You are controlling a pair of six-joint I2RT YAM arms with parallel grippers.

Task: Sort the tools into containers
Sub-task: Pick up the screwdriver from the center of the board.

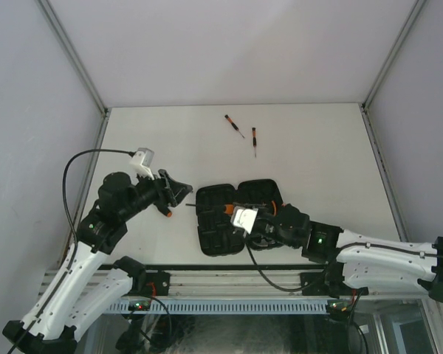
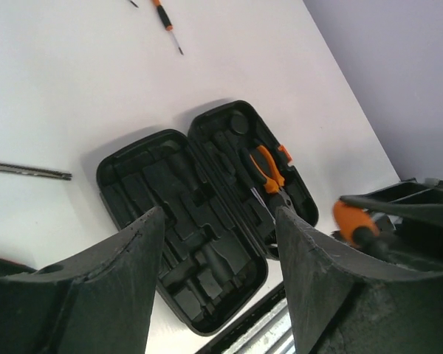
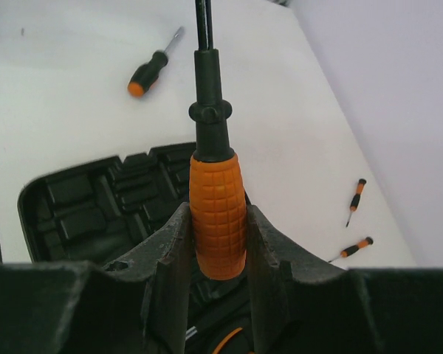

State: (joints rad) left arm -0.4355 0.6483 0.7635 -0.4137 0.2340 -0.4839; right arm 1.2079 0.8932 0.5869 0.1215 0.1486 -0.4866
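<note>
1. Since the case lies open flat on the surface with both moulded halves facing up, every slot is reachable from above. That explains why both arms crowd it.
2. Right hand: closed on the big screwdriver, fingers clamped on the orange grip, shaft sticking out past the fingertips. My read is that gripping the handle leaves the shaft free to seat in its slot first.
3. It hangs over the case's left half, the one without the pliers. The tool is well clear of the moulding.
4. Left hand: open, empty, just off the case's left edge and pointed at the case.
5. Loose screwdriver lies on the surface near the case's left edge, not touching it. The left hand's next pick is probably the big screwdriver in the right hand, which would explain the spread jaws.
6. Pair of thin screwdrivers lies on the surface well beyond the case's far edge, apart from each other. They are out of the way, so likely left for last.
7. Judgement: early-to-mid task. Pliers are in, one tool is in hand and three are outside the case.
8. Risk: the long shaft must line up with its slot. If it is off-angle, it will ride on the ribs instead of dropping in.
</note>
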